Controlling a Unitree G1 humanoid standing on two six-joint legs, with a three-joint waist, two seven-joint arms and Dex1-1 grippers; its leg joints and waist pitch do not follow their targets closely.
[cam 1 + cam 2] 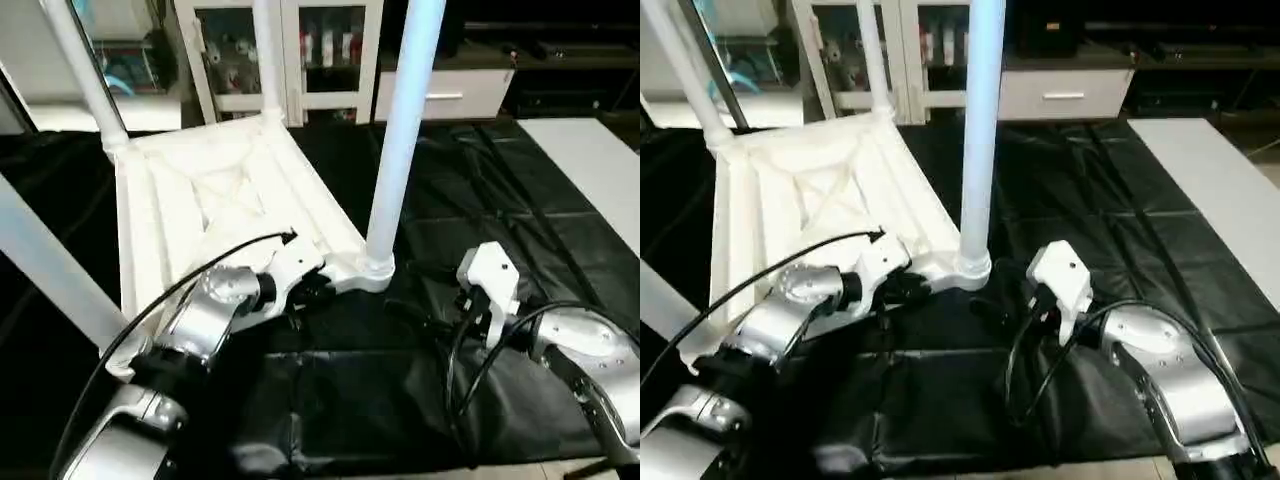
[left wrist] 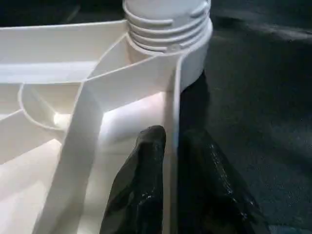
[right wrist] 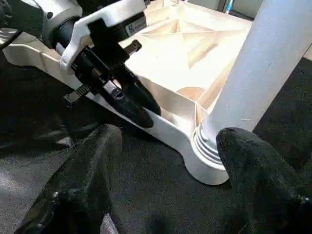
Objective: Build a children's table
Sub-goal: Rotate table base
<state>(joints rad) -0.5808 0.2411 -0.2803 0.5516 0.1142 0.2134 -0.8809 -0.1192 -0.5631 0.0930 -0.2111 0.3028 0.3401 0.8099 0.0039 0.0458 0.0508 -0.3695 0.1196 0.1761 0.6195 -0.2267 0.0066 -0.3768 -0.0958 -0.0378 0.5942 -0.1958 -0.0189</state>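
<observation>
— Left pincer [image 2: 170, 146]: holding what?

— Pinched tight on the thin side wall [image 2: 170, 97] of the children's table [image 1: 200, 190]. One black finger inside the wall, one outside. Probably there to keep the whole thing from sliding or tipping.

— And the right pincer [image 3: 170, 141]?

— Spread wide, holding nothing. Fingers apart on both sides of the foot of the near leg [image 1: 400, 130], not touching it. Looks ready to close on that leg, maybe to push or twist it tighter. Only a guess.

— Why grab so close to that corner?

— Best spot to hold steady, likely. Right beside the round socket [image 1: 375, 268] where the near leg goes in.

— Where is the little table?

— Lying upside down on the black tabletop [image 1: 480, 190], flat side down, legs pointing up. Toward the left side, with bare black cloth on the right.

— How does it look?

— All white plastic. Crossing ribs [image 2: 73, 136] on the open underside, like little walls. Rings around the base of the near leg where it sits in the socket. Two more legs [image 1: 85, 70] standing at the far corners, one more [image 1: 40, 265] at the near left. Long, round, smooth tubes. Nearly done, by the look of it.

— Anything behind?

— White cupboards [image 1: 330, 50] with glass doors, far back.
</observation>
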